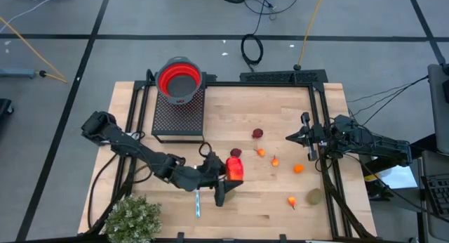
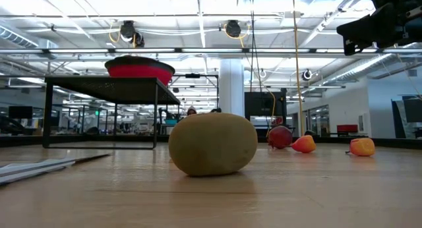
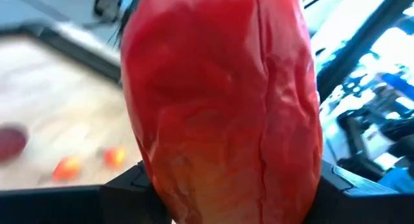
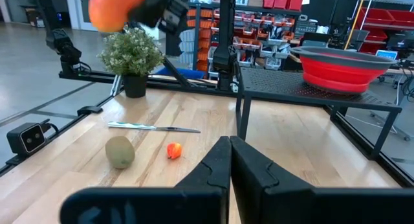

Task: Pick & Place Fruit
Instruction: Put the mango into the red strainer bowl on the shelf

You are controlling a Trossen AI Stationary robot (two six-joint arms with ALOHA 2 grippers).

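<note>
My left gripper (image 1: 226,174) is over the middle of the table, shut on the elongated red-orange fruit (image 1: 234,167), which fills the left wrist view (image 3: 220,101). The right wrist view shows this fruit (image 4: 115,8) high above the tabletop. Two dark red balls (image 1: 257,133) (image 1: 236,152), several small orange bits (image 1: 298,168) and a brown-green kiwi (image 1: 314,196) lie on the wood to its right. My right gripper (image 1: 295,136) hovers shut at the right side (image 4: 229,160), touching nothing. My left gripper pinches the red-orange fruit between its two fingers (image 3: 119,195), one on each long side near the fruit's lower end (image 3: 152,179). The fingers come in about level, pointing toward the table's right side, and lie across the fruit. The fruit is lifted clear of the table.
A red bowl (image 1: 179,78) sits on a black mesh stand (image 1: 179,115) at the far left of centre. A slim knife (image 1: 198,202) lies near the front edge, beside a bushy green plant (image 1: 133,218) at the front left corner. Black rails frame the table.
</note>
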